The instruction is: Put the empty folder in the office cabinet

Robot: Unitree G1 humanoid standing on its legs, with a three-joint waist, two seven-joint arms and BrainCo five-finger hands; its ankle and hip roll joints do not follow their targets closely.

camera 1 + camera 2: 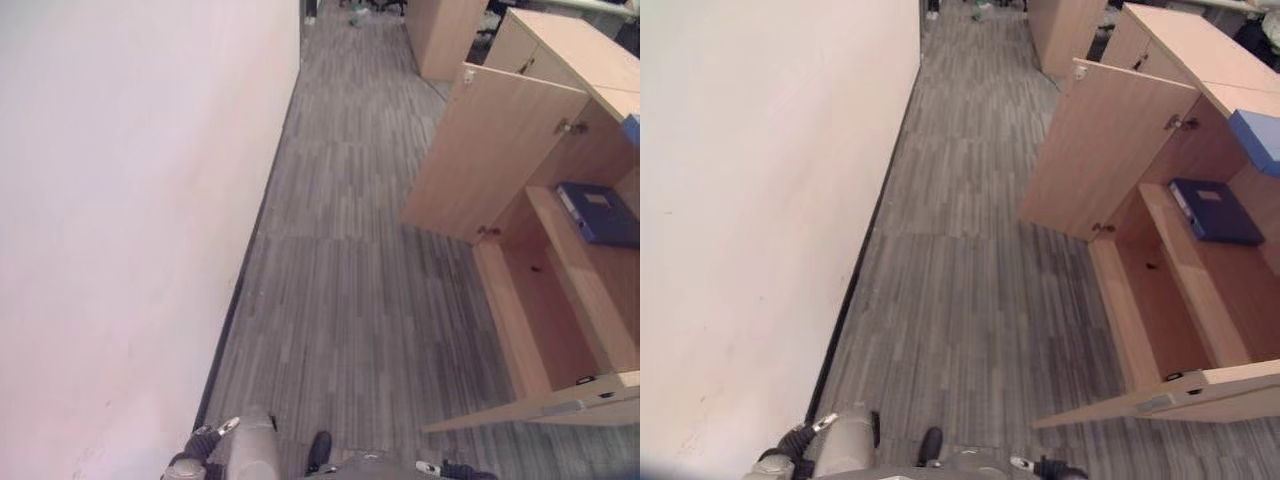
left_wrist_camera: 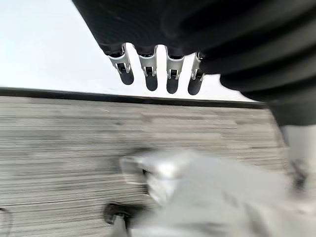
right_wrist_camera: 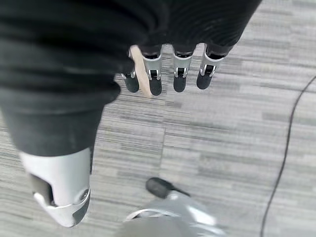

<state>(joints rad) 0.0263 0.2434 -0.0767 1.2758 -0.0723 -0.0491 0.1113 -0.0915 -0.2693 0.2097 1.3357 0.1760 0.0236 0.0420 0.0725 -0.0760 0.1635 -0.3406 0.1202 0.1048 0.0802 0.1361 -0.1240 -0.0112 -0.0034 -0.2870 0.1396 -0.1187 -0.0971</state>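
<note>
Your cabinet (image 1: pixel 530 150) reads as light wood-look laminate, smooth and matt, with small metal hinges (image 1: pixel 572 127) on the inside of the open far door (image 1: pixel 495 150). The shelf (image 1: pixel 1185 265) has the same pale board finish.

Folder (image 1: pixel 598 212) on the shelf: dark blue, smooth cover with a slight sheen, looks like plastic-coated board.

Floor (image 1: pixel 350 280): grey carpet in streaked strips, matt, rough-textured.

Wall (image 1: pixel 130 200) on your left: plain, matt, smooth, with a dark skirting strip (image 1: pixel 245 270) at its foot.

Left hand (image 2: pixel 158 69) and right hand (image 3: pixel 168 74): silver metal-look fingers, dark matt tips, black ribbed cover that looks like soft rubber or cloth.
</note>
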